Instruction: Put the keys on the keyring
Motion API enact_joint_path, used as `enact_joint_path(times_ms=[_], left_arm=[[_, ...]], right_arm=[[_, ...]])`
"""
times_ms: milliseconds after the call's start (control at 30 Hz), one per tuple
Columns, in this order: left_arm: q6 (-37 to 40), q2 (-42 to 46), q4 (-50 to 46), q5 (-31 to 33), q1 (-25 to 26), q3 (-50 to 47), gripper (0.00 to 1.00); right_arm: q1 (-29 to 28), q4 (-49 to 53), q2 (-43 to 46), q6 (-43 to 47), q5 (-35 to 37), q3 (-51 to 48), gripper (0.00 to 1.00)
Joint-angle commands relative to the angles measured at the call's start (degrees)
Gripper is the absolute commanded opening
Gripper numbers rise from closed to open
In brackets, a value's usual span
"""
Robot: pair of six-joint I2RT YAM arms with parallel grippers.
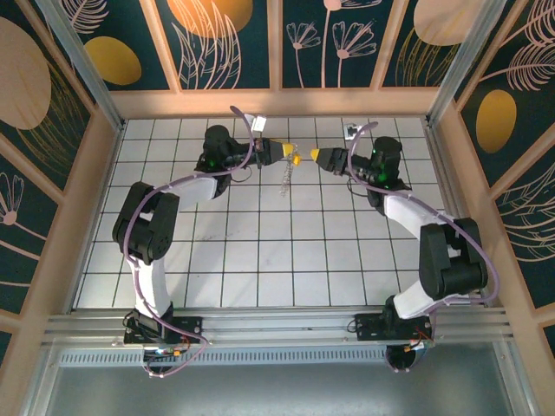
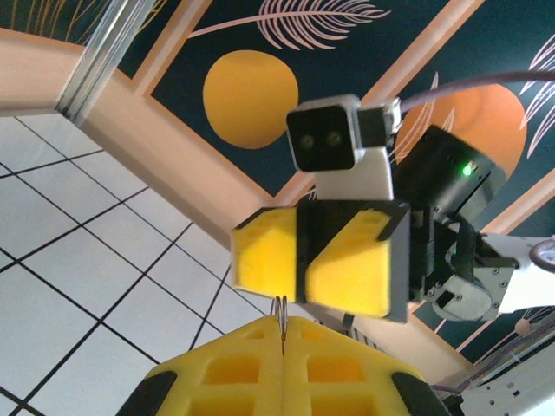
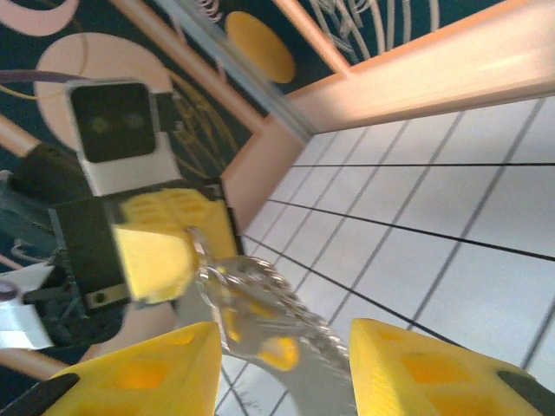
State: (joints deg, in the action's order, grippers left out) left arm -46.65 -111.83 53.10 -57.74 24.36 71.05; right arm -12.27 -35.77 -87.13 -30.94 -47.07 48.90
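A white tiled tabletop [image 1: 260,260] with dark grid lines lies inside wooden-framed walls [image 1: 225,43] painted dark teal with orange discs and pale leaves. Near its far edge the left end effector [image 1: 296,159] is clamped tight on the keyring [image 1: 284,179], whose chain-like links dangle above the tiles. The right end effector [image 1: 317,157] faces it just beside, fingers partly apart and gripping nothing.

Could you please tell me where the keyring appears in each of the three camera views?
Top external: keyring hangs just above centre, below the left gripper tip.
Left wrist: its thin loop pokes up at bottom centre, between shut fingers.
Right wrist: it dangles at lower centre-left.
Shared landmark: the left gripper pinching it.
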Motion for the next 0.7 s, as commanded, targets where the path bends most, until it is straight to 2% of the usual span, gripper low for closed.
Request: enact_joint_path(times_ms=[0, 333, 667], left_arm=[[-2.1, 2.8, 6.4, 1.0, 0.8, -1.2, 0.0], [-2.9, 4.0, 8.2, 2.0, 1.7, -2.8, 0.0], [-3.0, 4.3, 8.3, 2.3, 2.1, -2.4, 0.0]], right_arm=[[-1.7, -3.4, 3.5, 3.2, 8.9, -3.7, 0.43], [-10.7, -2.0, 9.1, 10.6, 23.4, -9.3, 0.46], [-12.1, -1.6, 8.7, 11.3, 24.1, -9.1, 0.46]])
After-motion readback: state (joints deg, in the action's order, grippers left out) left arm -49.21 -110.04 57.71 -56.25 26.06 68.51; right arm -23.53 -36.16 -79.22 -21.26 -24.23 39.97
